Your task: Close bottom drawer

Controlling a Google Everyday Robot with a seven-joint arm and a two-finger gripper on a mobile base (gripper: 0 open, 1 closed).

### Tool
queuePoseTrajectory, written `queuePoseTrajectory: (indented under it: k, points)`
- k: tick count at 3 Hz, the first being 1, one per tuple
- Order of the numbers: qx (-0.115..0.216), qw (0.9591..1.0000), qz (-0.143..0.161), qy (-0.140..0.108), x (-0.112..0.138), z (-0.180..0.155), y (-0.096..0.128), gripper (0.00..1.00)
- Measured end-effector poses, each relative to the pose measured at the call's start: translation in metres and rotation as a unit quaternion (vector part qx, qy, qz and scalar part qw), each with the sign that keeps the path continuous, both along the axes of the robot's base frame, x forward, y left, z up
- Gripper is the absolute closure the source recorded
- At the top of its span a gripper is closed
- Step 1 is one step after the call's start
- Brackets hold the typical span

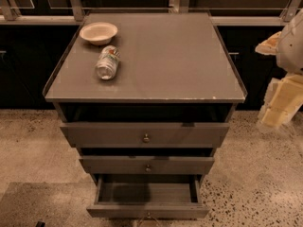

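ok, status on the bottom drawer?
Gripper out to the right of the cabinet, touching nothing. Bottom drawer pulled out, not yet closed. Bowl and bottle on the cabinet top, not in the drawer's path.

A bowl [98, 32] is set at the back left corner of the cabinet top [180, 60], with a bottle [107, 63] laid just before it. The bottom drawer [147, 211] is pulled out beneath the middle drawer [147, 165]. The gripper [279, 103] is held off the right edge.

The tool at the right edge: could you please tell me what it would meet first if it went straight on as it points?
Probably the speckled floor right of the cabinet; the tool hangs pointing down, seemingly clear of the open bottom drawer, though depth is unclear.
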State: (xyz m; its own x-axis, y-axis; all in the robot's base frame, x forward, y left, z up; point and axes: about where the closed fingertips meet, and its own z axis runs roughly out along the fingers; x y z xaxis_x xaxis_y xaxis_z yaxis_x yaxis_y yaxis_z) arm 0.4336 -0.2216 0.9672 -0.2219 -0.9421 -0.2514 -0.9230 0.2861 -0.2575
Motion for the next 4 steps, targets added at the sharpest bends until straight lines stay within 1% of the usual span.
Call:
queuePoseTrajectory:
  k: [1, 2, 3, 4]
  points:
    - [0.054, 0.9985, -0.008, 0.005, -0.011, -0.051, -0.007, 0.00]
    - [0.115, 0.9930, -0.024, 0.015, -0.030, -0.125, -0.015, 0.00]
    - [0.158, 0.9852, -0.049, 0.046, -0.044, -0.204, -0.024, 0.00]
    - [0.161, 0.9842, -0.052, 0.052, -0.044, -0.214, -0.024, 0.19]
